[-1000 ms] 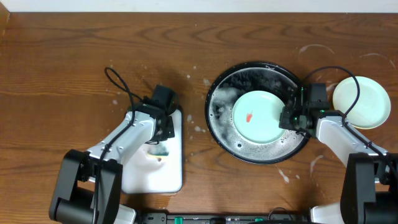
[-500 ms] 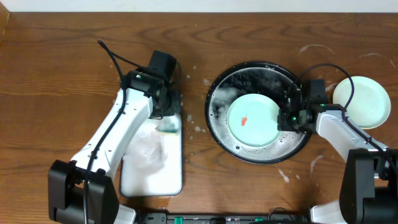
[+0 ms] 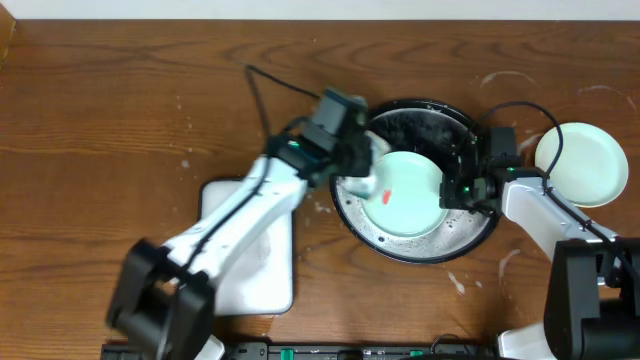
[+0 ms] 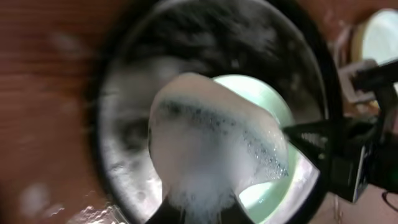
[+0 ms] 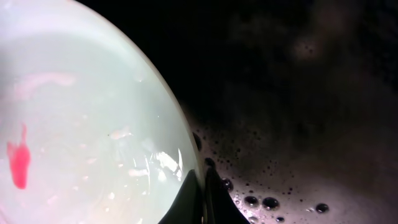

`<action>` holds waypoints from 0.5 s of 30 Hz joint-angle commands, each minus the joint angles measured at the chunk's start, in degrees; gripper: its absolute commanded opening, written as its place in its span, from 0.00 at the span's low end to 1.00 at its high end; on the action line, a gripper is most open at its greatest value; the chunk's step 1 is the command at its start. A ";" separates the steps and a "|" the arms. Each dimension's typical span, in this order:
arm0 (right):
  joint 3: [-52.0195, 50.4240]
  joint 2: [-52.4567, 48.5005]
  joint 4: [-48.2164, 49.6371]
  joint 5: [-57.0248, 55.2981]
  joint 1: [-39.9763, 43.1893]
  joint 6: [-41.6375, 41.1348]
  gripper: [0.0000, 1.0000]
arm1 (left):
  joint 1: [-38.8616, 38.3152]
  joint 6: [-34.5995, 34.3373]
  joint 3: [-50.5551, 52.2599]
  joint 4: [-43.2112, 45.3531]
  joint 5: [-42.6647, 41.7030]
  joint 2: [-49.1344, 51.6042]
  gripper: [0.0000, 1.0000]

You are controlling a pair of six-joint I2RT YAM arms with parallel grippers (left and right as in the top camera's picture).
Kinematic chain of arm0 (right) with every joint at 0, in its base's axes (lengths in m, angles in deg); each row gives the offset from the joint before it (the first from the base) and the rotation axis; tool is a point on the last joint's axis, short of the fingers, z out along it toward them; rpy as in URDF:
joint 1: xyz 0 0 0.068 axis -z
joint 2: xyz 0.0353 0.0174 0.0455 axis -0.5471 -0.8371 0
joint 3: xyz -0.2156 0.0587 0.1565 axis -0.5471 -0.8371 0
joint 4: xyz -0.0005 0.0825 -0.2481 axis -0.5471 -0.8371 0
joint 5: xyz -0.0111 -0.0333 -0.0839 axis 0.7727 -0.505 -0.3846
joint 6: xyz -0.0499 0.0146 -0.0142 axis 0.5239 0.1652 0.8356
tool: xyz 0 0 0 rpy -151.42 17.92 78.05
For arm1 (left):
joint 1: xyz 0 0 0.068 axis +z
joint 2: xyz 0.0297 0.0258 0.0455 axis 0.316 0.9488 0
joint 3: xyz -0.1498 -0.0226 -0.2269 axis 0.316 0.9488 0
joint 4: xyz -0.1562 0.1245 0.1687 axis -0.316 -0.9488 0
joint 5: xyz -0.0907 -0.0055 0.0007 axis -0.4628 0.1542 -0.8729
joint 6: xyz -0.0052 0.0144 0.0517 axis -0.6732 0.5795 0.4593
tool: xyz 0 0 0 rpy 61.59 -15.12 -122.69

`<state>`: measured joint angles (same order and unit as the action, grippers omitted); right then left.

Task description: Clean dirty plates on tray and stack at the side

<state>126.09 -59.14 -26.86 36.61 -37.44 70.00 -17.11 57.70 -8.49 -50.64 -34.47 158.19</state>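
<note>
A mint-green plate point(image 3: 405, 190) with a small red smear point(image 3: 387, 197) lies in the black foamy tray point(image 3: 415, 250). My right gripper point(image 3: 452, 193) is shut on the plate's right rim point(image 5: 186, 168); the red smear also shows in the right wrist view point(image 5: 18, 163). My left gripper point(image 3: 362, 172) is over the tray's left side, shut on a foam-covered sponge point(image 4: 211, 149) held above the plate point(image 4: 273, 106). A stack of clean plates point(image 3: 585, 165), pale green on yellow, sits on the tabletop at the right of the tray.
A white rectangular dish point(image 3: 255, 265) lies left of the tray, partly under my left arm. Whitish soap streaks point(image 3: 505, 260) mark the brown tabletop around the tray. Cables run along both arms.
My left arm swung right from the white dish to the tray, carrying the foamy sponge over the plate. The right gripper stayed on the plate's rim.
</note>
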 commanded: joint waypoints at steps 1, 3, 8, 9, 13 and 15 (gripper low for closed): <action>0.02 -0.85 0.13 0.42 -1.57 0.55 0.01 | -2.71 -3.82 -0.83 2.25 -0.70 5.88 0.07; 0.02 -0.85 0.20 0.39 -1.79 0.37 0.01 | -4.70 -5.97 -0.83 4.44 -0.94 9.90 0.07; 0.02 -0.85 -0.07 0.39 -1.77 0.39 0.01 | -7.67 -8.76 -0.83 7.67 -1.31 16.76 0.07; 0.02 -0.85 -0.07 0.39 -1.77 0.37 0.01 | -8.02 -9.55 -0.83 7.80 -1.29 18.16 0.07; 0.02 -0.85 -0.07 0.39 -1.77 0.37 0.01 | -8.26 -12.15 -0.83 7.78 -1.27 22.51 0.08; 0.02 -0.85 -0.22 0.39 -1.77 0.37 0.01 | -8.13 -11.23 -0.83 7.58 0.02 23.26 0.07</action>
<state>126.09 -59.29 -26.84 36.91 -38.66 70.00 -24.82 47.89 -10.46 -42.51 -35.65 176.22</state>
